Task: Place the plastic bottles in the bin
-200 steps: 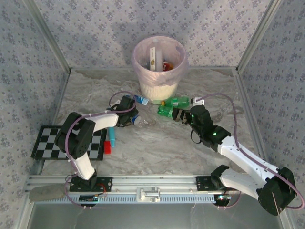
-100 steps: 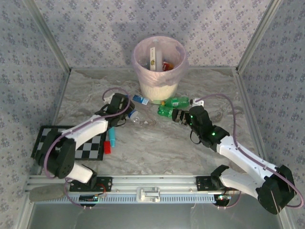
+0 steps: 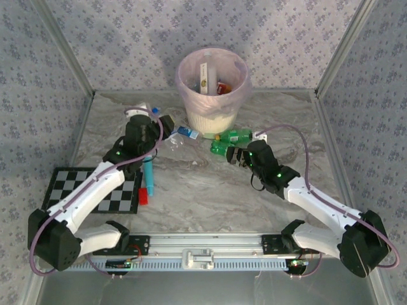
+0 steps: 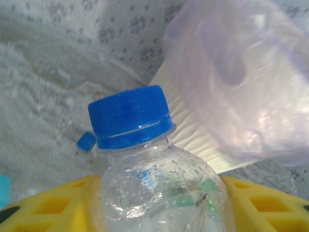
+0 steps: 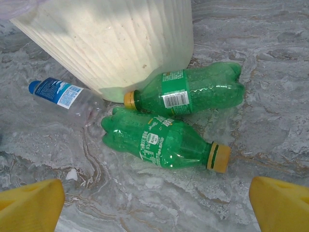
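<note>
Grey-veined marble counter (image 3: 203, 197), boxed in by flowered wallpaper, is carrying the bin (image 3: 210, 117) at its far middle, and your work is gathering around that bin's foot. Your left hand (image 4: 161, 212) is clamping a clear bottle (image 4: 159, 188) at the shoulder, with yellow fingers (image 4: 260, 205) pressing on either side and the blue cap (image 4: 130, 116) jutting out ahead. I judge you are gripping it there so the neck is leading toward the back wall, left of the bin, whose cream wall and pink liner (image 4: 241, 72) are looming just right of the cap. The bottle seems to be riding lower than the rim, so it is probably needing a lift before any release. Your right hand (image 5: 154, 205) is hovering with its fingers spread wide and nothing between them. It is facing the bin's foot, where two bottles are lying on their sides against each other. The nearer green bottle (image 5: 164, 142) is lying ahead of that open hand, apart from it, and is pointing its yellow cap away from the bin. The farther green bottle (image 5: 193, 94) is nosing its cap up to the bin's base. A blue-labelled bottle (image 5: 65, 94) is lying at the left of the bin's foot, further from that hand. The nearer green one is looking like your easiest catch.
</note>
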